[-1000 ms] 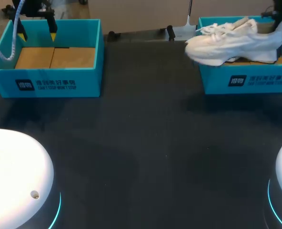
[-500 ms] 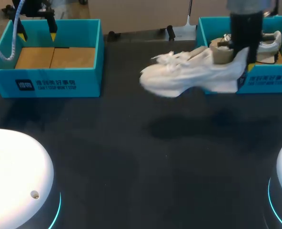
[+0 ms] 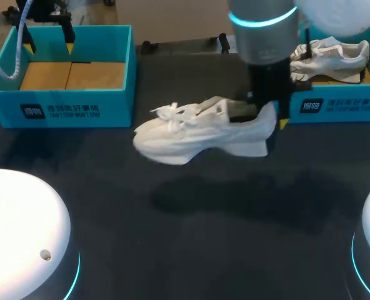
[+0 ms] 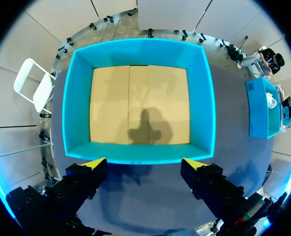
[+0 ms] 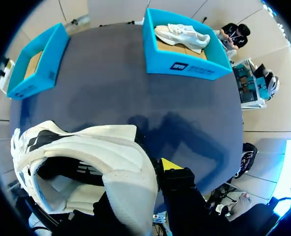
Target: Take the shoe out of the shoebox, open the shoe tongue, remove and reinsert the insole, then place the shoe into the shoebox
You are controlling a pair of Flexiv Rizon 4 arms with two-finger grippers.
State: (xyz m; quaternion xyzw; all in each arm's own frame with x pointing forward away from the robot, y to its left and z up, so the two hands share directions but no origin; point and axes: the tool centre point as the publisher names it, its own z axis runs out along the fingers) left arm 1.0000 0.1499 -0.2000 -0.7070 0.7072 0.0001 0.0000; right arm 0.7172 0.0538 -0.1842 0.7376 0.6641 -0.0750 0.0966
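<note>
White shoe (image 3: 204, 131) hangs in the air over the dark table (image 3: 185, 250), sole down, with its shadow on the table below it. The toe and laces point toward the left shoebox (image 3: 60, 106) and the heel toward the right shoebox (image 3: 341, 106). The shoe lies between the two boxes and touches neither.

The right gripper (image 3: 267, 111) is clamped on the shoe's heel collar, with the arm coming down from above it. In the right wrist view the heel opening of the shoe (image 5: 101, 157) fills the space at the fingers. One yellow tip (image 5: 170, 164) presses on the outside of the heel; the other is hidden by the shoe.

The right shoebox is teal and holds a second shoe (image 3: 332, 56), also white, lying on its cardboard floor. It shows again ahead of the gripper in the right wrist view (image 5: 182, 35).

The left gripper (image 4: 143, 169) hovers above the left shoebox (image 4: 204, 98) near one wall. Its fingers are spread apart with nothing between them. That box shows only its bare brown cardboard floor.
</note>
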